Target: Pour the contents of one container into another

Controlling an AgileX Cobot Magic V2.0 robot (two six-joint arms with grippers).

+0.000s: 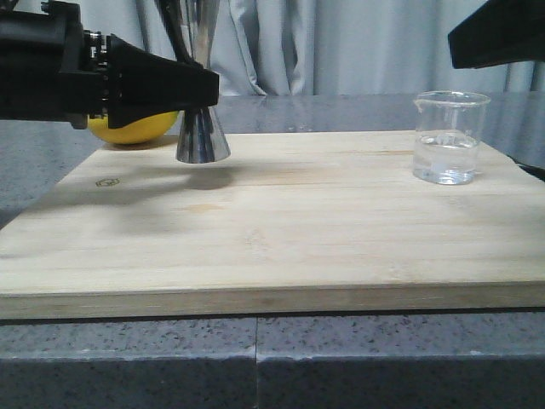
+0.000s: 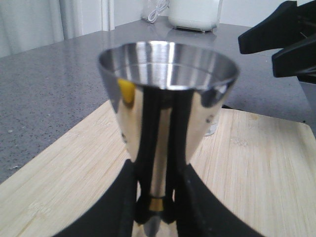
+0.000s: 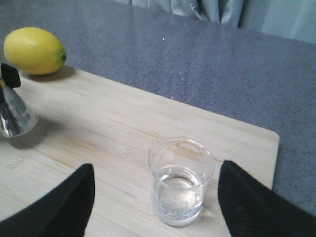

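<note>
The steel hourglass jigger (image 1: 203,136) stands upright at the far left of the board, and my left gripper (image 1: 200,85) is shut on its waist. In the left wrist view the black fingers (image 2: 180,148) clamp the gold band, with the jigger's open cup (image 2: 168,89) filling the picture; the left gripper (image 2: 157,205) sits at that band. The clear glass beaker (image 1: 449,138), part full of clear liquid, stands on the board's far right. My right gripper (image 3: 157,168) hangs open above and in front of the beaker (image 3: 180,182), one finger on each side, touching nothing. The jigger's base (image 3: 12,116) shows at that view's edge.
A yellow lemon (image 1: 136,128) lies just behind the jigger at the edge of the wooden board (image 1: 272,230), which rests on a grey speckled counter (image 1: 255,358). Curtains hang behind. A white appliance (image 2: 195,12) stands at the counter's far end.
</note>
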